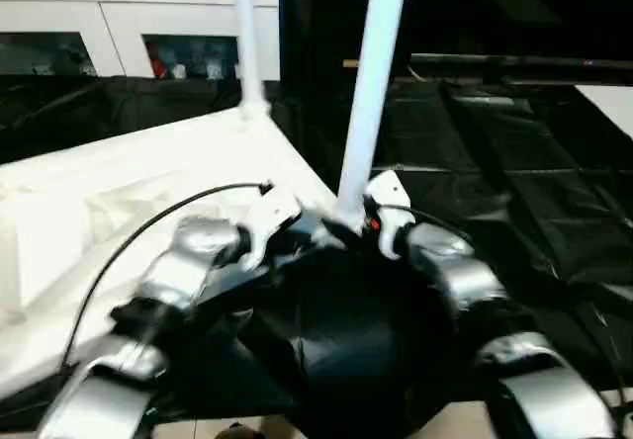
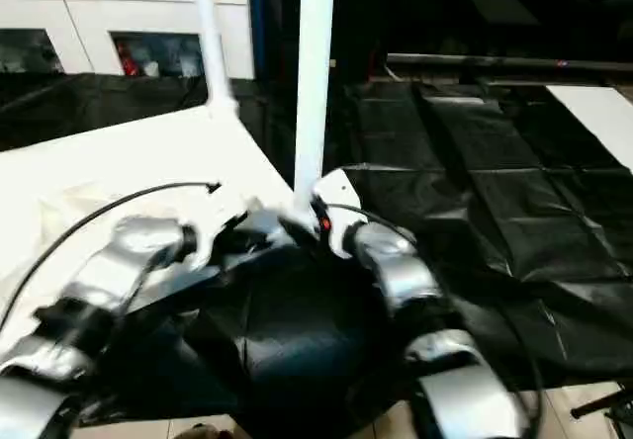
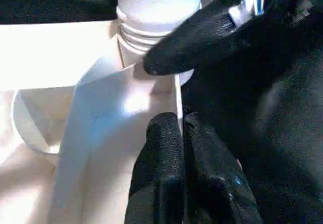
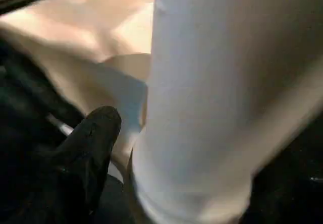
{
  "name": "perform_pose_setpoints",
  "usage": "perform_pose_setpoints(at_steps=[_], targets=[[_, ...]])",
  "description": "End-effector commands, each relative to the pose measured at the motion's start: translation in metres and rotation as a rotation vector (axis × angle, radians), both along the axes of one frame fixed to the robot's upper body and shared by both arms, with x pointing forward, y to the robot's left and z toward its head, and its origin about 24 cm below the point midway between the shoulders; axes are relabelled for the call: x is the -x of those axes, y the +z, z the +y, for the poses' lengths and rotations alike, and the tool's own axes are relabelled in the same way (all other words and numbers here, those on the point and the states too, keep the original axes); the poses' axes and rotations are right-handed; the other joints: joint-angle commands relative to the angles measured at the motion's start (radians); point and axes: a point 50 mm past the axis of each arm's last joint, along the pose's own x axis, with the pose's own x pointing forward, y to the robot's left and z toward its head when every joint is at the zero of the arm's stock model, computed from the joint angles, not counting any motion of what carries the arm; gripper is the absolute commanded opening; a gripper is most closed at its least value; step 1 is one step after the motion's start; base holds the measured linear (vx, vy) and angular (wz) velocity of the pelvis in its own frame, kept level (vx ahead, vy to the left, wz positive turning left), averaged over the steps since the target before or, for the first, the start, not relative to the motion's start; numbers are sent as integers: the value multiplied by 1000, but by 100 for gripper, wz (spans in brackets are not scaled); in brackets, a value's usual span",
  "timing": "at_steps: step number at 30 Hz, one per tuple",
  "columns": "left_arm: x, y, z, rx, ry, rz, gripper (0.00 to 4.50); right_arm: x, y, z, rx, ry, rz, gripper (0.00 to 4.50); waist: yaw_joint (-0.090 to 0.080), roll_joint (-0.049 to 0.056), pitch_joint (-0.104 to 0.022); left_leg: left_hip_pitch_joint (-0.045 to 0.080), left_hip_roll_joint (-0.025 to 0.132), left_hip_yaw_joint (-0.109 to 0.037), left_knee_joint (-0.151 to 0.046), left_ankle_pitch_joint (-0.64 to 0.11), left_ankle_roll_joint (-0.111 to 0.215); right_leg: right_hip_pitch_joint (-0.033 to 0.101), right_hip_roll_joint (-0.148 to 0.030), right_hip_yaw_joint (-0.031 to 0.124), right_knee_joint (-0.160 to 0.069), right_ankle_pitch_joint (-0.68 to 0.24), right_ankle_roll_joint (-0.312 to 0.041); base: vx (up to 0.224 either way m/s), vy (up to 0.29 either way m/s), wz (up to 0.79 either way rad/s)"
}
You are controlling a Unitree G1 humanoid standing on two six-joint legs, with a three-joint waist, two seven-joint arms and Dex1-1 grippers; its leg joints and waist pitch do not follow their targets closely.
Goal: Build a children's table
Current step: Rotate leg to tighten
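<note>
With the left tool (image 3: 174, 133) pressed together on the tabletop (image 1: 148, 162) rim at nine o'clock and the right tool (image 1: 381, 223) apart around the near leg (image 1: 371, 93), that half-threaded leg could tilt and cross-thread.

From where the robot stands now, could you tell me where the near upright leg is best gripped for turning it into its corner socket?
I would grip the near leg low on its smooth round shaft, just above the threaded collar, coming from the robot's right. It stands nearly upright at the tabletop's near corner, and black sheeting lies open on that side. The right end effector is there already.
</note>
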Motion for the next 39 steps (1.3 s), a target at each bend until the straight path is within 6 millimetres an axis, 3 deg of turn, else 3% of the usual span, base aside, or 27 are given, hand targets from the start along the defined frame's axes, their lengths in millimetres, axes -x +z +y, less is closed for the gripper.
perform_pose_setpoints(at_steps=[1,7,9,14,24,27,29,33,38,39], targets=[[9,3,-9,77,-121,11,0,9,3,6,-5,155,7,382,4,-4,-56,28,68,-31,-63,-152,60,33,-91,46,-79,0,-232,0,0,0],[17,4,8,61,-184,50,0,16,6,-3,8,267,36,348,7,-1,-52,32,69,-32,-70,-196,29,28,-90,47,-83,-73,-230,0,0,0],[18,6,16,52,-189,63,0,20,6,-5,23,323,53,312,8,-1,-53,31,70,-32,-69,-195,27,28,-90,47,-82,-68,-229,0,0,0],[21,7,23,50,-210,86,0,23,7,-6,25,355,66,281,12,-1,-55,33,71,-31,-69,-179,26,26,-91,47,-78,-39,-235,0,0,0],[23,5,23,59,-200,94,0,29,4,-2,11,377,95,269,13,-5,-56,33,69,-30,-67,-157,35,27,-90,46,-74,-7,-240,0,0,0],[15,4,17,65,-128,65,0,21,-1,1,4,239,80,269,12,-4,-55,33,70,-31,-67,-169,27,27,-92,47,-77,-21,-241,0,0,0],[10,3,13,62,-79,45,0,15,-3,4,4,139,62,268,8,-1,-54,36,69,-32,-72,-195,2,23,-95,49,-81,-68,-240,0,0,0],[-8,0,-10,53,84,-1,0,1,-13,16,4,-164,70,268,-3,-6,-52,39,66,-35,-75,-232,-35,24,-99,52,-90,-151,-223,0,0,0],[-17,0,-31,66,176,-20,0,-3,-17,27,8,-311,82,268,-7,-1,-54,36,65,-35,-75,-196,-27,24,-94,52,-88,-89,-211,0,0,0],[-19,0,-42,77,190,-24,0,-3,-18,36,8,-329,78,268,-5,-1,-57,35,64,-35,-72,-188,-21,27,-95,51,-85,-66,-211,0,0,0]])
